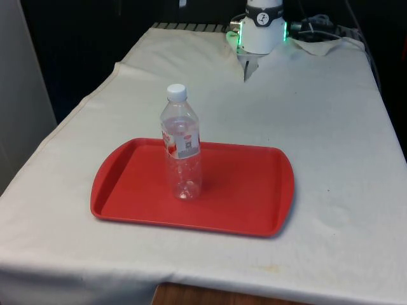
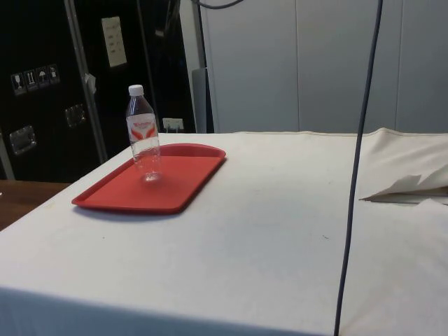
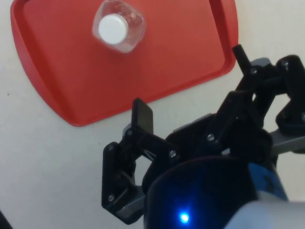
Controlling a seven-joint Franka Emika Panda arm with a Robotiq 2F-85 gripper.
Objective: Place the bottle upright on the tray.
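Observation:
A clear plastic bottle (image 1: 181, 143) with a white cap and a red-and-white label stands upright on the red tray (image 1: 248, 190), left of the tray's middle in the front view. In the side view the bottle (image 2: 143, 133) stands near the middle of the tray (image 2: 182, 178). The wrist view looks straight down on the bottle's cap (image 3: 118, 29) and the tray (image 3: 181, 52). My gripper (image 3: 190, 83) hangs open high above the table beside the tray's edge, well apart from the bottle, with nothing between its black fingers (image 3: 142, 114).
The robot's base (image 1: 262, 28) stands at the far end of the white cloth. A dark cable (image 2: 357, 161) hangs down in the side view. A raised fold of cloth (image 2: 409, 187) lies near the base. Bare cloth surrounds the tray.

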